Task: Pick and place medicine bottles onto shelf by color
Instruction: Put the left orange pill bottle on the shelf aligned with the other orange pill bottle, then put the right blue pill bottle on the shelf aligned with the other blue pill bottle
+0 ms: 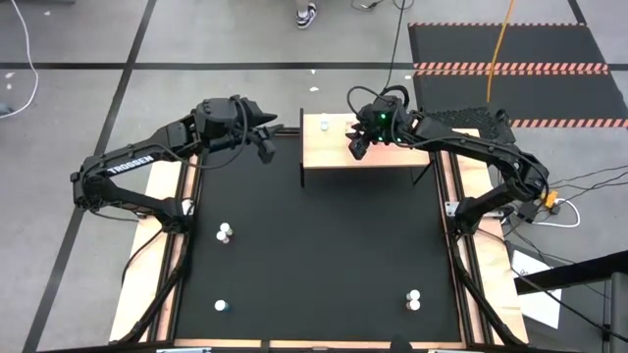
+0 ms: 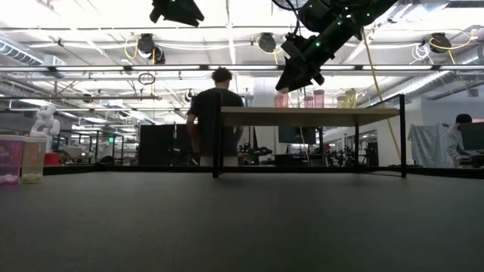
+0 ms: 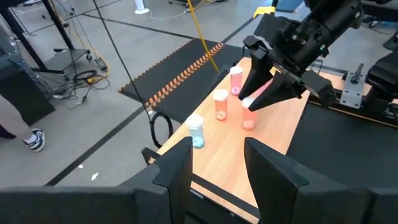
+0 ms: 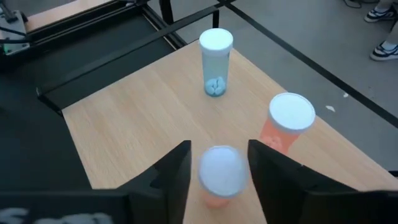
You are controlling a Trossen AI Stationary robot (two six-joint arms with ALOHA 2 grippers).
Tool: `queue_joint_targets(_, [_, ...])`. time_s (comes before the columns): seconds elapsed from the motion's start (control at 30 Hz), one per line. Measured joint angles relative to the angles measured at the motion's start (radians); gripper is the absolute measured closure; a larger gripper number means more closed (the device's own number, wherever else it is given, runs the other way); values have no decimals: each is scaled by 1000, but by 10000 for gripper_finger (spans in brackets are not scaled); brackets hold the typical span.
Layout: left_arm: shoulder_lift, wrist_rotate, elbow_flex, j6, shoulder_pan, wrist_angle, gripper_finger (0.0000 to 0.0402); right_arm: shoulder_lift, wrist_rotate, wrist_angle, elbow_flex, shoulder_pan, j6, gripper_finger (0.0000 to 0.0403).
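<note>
The right gripper (image 1: 357, 147) is over the shelf (image 1: 334, 157), and there's an orange bottle (image 4: 219, 174) sitting between its fingers. In the right wrist view the white cap fills the gap and the two fingers hug it on either side, so it looks like a narrow opening closed on the bottle. From the left wrist view that bottle appears to stand on the board, or just about on it, with the gripper coming down on it at a slant.

So this is the placing step, right at the set-down. On the shelf near it stand a blue bottle (image 4: 216, 62), toward the shelf's far left corner in the high view, another orange bottle (image 4: 287, 127) just beside the held one, and a pink bottle (image 3: 236, 80) farther along the back edge.

The left gripper (image 1: 265, 145) waits near the shelf's left end, above the tabletop's far edge, fingers parted and holding nothing.

Next move, as I read it: let the fingers spread just enough to free the cap, then lift straight up. The orange neighbour is close, so any sideways drift could tip it.

Plenty left to do: five more bottles stand on the black tabletop (image 1: 324, 245), two at mid-left (image 1: 225, 232), one near the front left corner (image 1: 221, 305), two near the front right (image 1: 413, 300).
</note>
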Motion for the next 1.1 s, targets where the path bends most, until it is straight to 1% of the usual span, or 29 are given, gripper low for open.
queue_joint_targets(0.17, [0,-4,0,-3,0,0,254,0,0,0,0,-1,3,212])
queue_joint_targets(0.33, [0,-4,0,-3,0,0,254,-14,0,-6,0,-1,3,188])
queue_joint_targets(0.43, [-1,-4,0,-4,0,-7,254,-70,0,-5,0,4,11,183])
queue_joint_targets(0.53, [-12,-5,0,-20,0,-32,254,-170,1,-71,0,30,27,182])
queue_joint_targets(0.73, [-31,-6,1,-122,-6,-129,254,-408,5,-325,2,136,91,187])
queue_joint_targets(0.8, [-29,-6,1,-148,-8,-157,254,-464,30,-396,2,178,127,190])
queue_joint_targets(0.93, [-30,-11,1,-222,-33,-173,254,-507,87,-480,2,274,160,192])
queue_joint_targets(1.1, [-45,-53,0,-436,-97,-168,254,-500,71,-492,2,408,177,193])
